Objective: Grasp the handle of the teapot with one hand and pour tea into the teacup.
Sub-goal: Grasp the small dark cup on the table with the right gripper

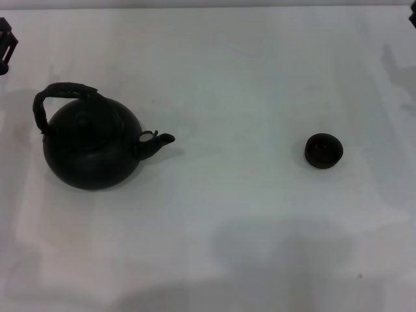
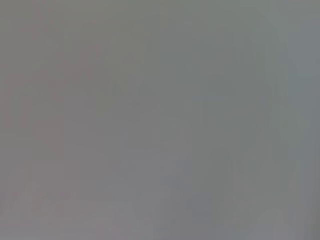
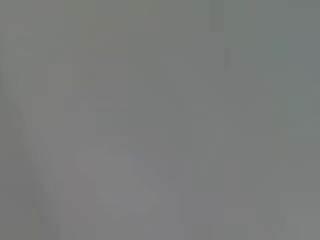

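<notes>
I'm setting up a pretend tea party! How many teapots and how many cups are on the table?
Teapots: 1, the black teapot toward the robot's left
Cups: 1, the tiny dark teacup toward the robot's right
Total: 2 things on the white table

The round black teapot [image 1: 91,153] looks matt, its dark arched handle [image 1: 62,92] rough and knobbly, the small dark teacup [image 1: 323,150] faintly glossy, the white table [image 1: 247,78] smooth.
</notes>
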{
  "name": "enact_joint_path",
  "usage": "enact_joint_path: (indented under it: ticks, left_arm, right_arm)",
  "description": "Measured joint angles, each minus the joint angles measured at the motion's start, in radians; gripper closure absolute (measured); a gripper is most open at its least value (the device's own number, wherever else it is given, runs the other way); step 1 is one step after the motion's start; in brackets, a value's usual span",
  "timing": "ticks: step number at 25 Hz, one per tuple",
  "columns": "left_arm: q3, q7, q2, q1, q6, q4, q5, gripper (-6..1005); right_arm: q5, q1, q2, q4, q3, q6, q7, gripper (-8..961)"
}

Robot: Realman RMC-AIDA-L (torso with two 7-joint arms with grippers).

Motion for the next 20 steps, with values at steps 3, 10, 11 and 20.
enact_joint_path:
  ticks: [3, 10, 11, 20]
  left_arm:
    - [0.0, -0.001, 0.001, -0.002, 0.0, 0.001, 0.002, 111]
    - [-0.003, 0.005, 0.0, -0.003, 0.001, 0.003, 0.002, 111]
    - [-0.005, 0.005, -0.001, -0.003, 0.002, 0.002, 0.001, 112]
    - [-0.011, 0.003, 0.003, -0.003, 0.003, -0.009, -0.021, 112]
  right_arm:
    - [-0.097, 0.001, -0.004, -0.029, 0.0, 0.023, 0.064, 127]
    - [-0.424, 0.007, -0.009, -0.232, -0.009, 0.022, 0.363, 128]
    - [-0.461, 0.009, -0.01, -0.263, -0.022, 0.017, 0.404, 128]
    - [-0.771, 0.005, -0.022, -0.711, -0.373, -0.12, 0.88, 128]
